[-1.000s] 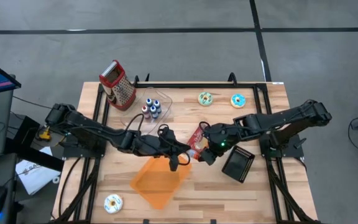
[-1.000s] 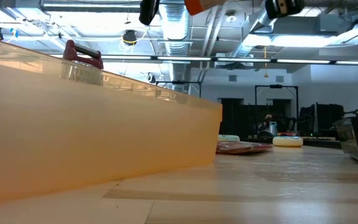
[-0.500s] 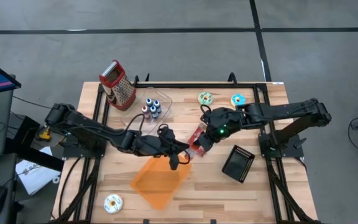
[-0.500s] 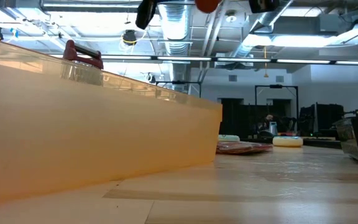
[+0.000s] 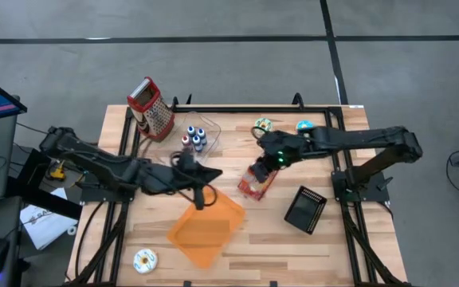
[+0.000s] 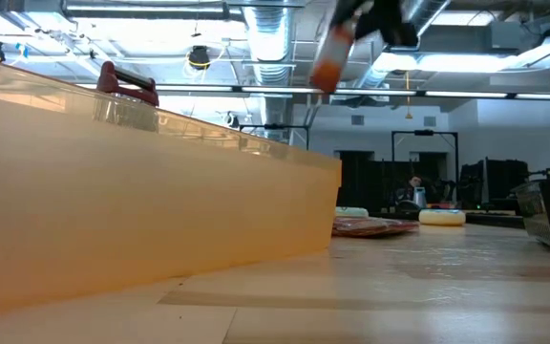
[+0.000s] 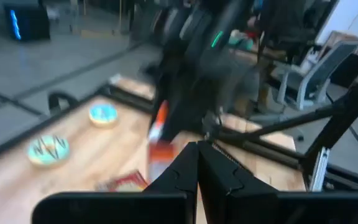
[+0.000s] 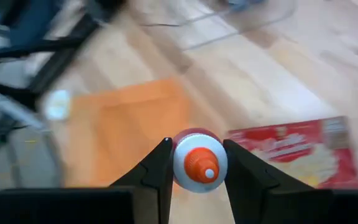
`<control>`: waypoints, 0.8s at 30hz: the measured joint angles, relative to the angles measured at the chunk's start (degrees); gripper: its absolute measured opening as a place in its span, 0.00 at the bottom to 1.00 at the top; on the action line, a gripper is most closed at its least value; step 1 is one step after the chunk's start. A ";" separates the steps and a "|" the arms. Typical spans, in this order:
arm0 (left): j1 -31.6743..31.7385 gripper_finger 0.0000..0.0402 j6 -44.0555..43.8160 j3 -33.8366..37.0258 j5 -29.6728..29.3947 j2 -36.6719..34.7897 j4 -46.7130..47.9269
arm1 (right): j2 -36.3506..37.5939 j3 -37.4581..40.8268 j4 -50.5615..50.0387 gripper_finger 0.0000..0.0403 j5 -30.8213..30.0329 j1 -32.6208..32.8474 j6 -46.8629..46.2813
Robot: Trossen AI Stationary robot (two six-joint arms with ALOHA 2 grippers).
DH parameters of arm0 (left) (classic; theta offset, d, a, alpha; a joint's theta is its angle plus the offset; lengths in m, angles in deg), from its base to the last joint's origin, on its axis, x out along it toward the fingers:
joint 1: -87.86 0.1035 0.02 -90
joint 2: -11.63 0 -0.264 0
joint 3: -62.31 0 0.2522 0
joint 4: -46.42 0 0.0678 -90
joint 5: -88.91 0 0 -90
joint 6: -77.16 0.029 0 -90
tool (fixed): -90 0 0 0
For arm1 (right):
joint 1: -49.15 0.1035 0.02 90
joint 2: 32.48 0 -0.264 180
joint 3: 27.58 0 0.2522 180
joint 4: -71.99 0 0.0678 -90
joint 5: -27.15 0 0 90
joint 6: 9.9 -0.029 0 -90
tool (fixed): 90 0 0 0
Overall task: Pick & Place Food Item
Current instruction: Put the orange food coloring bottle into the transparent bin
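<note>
My right gripper (image 5: 263,165) is shut on a small bottle (image 8: 196,168) with an orange cap, held above the middle of the table. In the low view the bottle (image 6: 330,53) hangs slanted, cap end up. Below it a flat red food packet (image 5: 254,186) lies on the wood. My left gripper (image 5: 201,199) is shut and holds nothing; it sits left of the bottle, over the far corner of the orange tray (image 5: 205,231). In the left wrist view its shut fingers (image 7: 197,163) point toward the right arm and the bottle (image 7: 159,124). My right gripper pinches the bottle's body (image 8: 178,163) between its two fingers, one on each side. The fingers lie along the bottle, slanting down from the table's right, and the orange cap (image 8: 204,169) points back toward the wrist. The bottle is lifted clear of the table and tilted.
Two iced donuts (image 5: 263,125) (image 5: 304,125) lie at the far edge and another (image 5: 146,259) near the front left. A grater (image 5: 151,108) and a clear tub of small bottles (image 5: 195,138) stand at the far left. A black holder (image 5: 305,209) sits right of the packet.
My right gripper has carried the bottle toward the table's far edge and tipped it more upright, uncovering the red packet. My left gripper, shut throughout, has drawn back toward the table's left edge, away from the bottle, and has risen.
</note>
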 joint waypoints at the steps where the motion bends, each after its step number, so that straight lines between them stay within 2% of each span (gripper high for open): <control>1: -0.60 0.00 1.40 0.00 -1.36 -1.08 0.04 | -0.84 0.69 -0.11 0.25 0.07 -1.01 1.27; 7: -4.28 0.00 6.73 -0.04 -9.94 -5.48 1.53 | -9.26 1.28 5.60 0.25 0.31 -5.08 9.75; 12: -6.18 0.00 7.09 -0.04 -13.71 -6.37 2.69 | -16.47 1.28 9.67 0.25 0.21 -6.74 13.52; 17: -7.52 0.00 6.95 -0.04 -16.35 -6.11 3.58 | -21.51 0.81 13.03 0.25 -4.43 -5.90 18.35; 24: -7.58 0.00 6.70 -0.04 -17.01 -6.11 4.04 | -26.13 -2.10 13.49 0.25 -11.16 -3.23 23.52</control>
